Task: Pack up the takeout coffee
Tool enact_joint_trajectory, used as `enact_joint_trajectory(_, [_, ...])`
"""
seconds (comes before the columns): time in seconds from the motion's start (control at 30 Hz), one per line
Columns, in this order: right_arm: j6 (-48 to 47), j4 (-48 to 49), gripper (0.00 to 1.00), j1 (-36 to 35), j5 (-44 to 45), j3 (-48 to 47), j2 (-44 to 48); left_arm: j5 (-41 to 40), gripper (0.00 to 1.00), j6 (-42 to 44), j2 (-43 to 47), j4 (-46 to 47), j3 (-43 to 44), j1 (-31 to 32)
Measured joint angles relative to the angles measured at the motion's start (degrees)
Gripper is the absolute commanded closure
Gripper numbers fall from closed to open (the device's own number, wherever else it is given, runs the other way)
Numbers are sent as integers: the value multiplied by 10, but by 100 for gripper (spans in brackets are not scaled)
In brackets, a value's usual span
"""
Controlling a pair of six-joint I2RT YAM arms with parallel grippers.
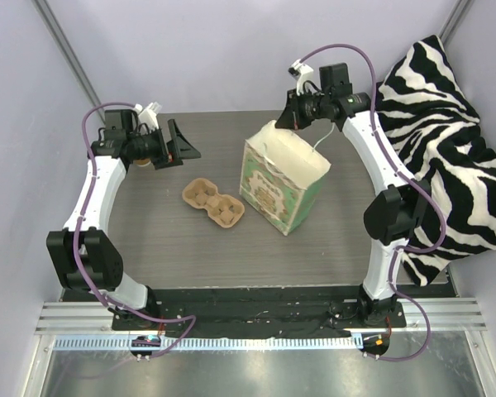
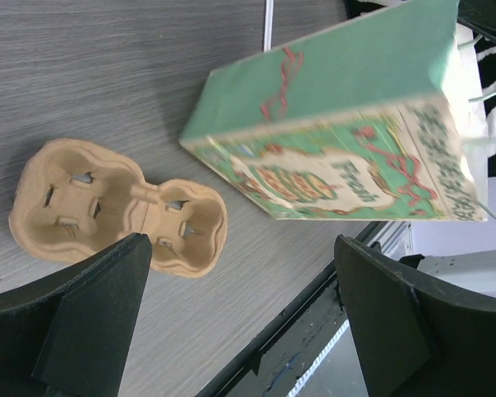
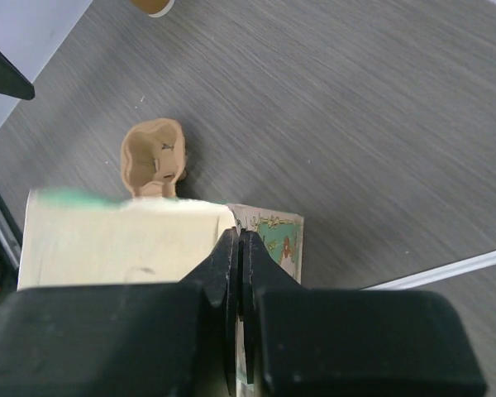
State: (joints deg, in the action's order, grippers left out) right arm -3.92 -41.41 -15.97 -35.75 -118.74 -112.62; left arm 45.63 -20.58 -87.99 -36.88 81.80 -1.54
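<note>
The takeout coffee shows only as a tan cup bottom with a white rim (image 3: 153,7) at the top edge of the right wrist view; its lid is out of view. In the top view it is mostly hidden under my left wrist. The mint-green paper bag (image 1: 285,186) stands open mid-table. My right gripper (image 1: 283,122) is shut on the bag's top rim (image 3: 241,240). My left gripper (image 1: 178,145) is open and empty at the far left, above the table (image 2: 241,248). The bag (image 2: 339,124) lies ahead of it.
A brown moulded-pulp two-cup carrier (image 1: 213,203) lies empty left of the bag; it also shows in the left wrist view (image 2: 107,207) and the right wrist view (image 3: 153,157). A zebra-striped cushion (image 1: 446,149) lies beside the table's right edge.
</note>
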Motion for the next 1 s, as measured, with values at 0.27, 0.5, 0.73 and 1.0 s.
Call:
enact_joint_trajectory(0.27, [136, -6, 99, 0, 57, 62, 38, -14, 2, 0, 0, 0, -6, 0])
enact_joint_trajectory(0.5, [284, -17, 99, 1, 167, 153, 135, -22, 2, -3, -9, 1, -14, 0])
enact_joint_trajectory(0.73, [396, -30, 99, 5, 238, 230, 231, -28, 2, -3, -10, 1, -14, 0])
enact_joint_trajectory(1.0, [456, -26, 64, 10, 257, 356, 328, -30, 2, -15, -19, 4, -14, 0])
